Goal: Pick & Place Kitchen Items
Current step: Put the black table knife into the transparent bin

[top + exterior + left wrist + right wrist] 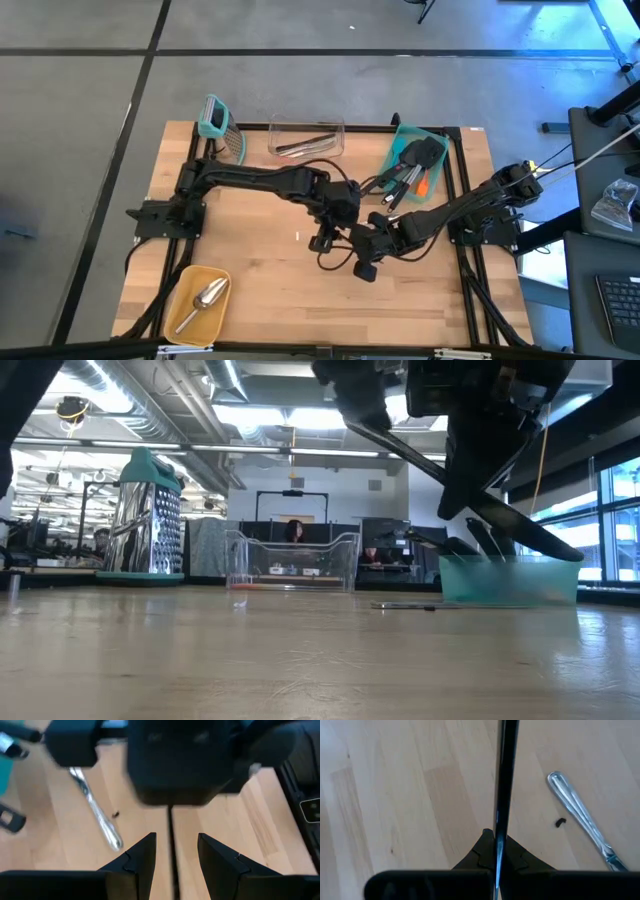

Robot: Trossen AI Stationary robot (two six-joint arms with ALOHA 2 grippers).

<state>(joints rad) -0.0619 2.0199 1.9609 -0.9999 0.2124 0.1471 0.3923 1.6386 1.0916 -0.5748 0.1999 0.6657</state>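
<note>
Both arms meet over the middle of the wooden counter (pixel 260 280). The right pincer (pixel 499 855) is clamped tight on a thin black handle (pixel 504 780), which runs edge-on straight out from between its fingers, clear of the wood. The left pincer (pixel 172 857) faces it from the other side, its two dark fingers (pixel 142 857) parted on either side of the same thin black strip; I cannot tell whether they touch it. In the low view a long black utensil (pixel 450 485) slants down through the air under the grippers, well above the counter.

A silver handle (pixel 582 822) lies flat on the wood just beside the held piece, with a small dark speck (pixel 560 822) near it.

At the far right of the counter a teal bin (pixel 415 165) holds several black turners and an orange spatula (pixel 423 185), their handles sticking out toward the middle. Near it, at the far edge, a clear bin (pixel 306 138) holds thin metal pieces. A box grater (pixel 222 125) with a teal top stands at the far left. At the near left corner a yellow tray (pixel 190 300) carries a silver scoop (pixel 205 298).

Beyond the counter, in the low view, a person (pixel 294 532) sits among desks and monitors.
</note>
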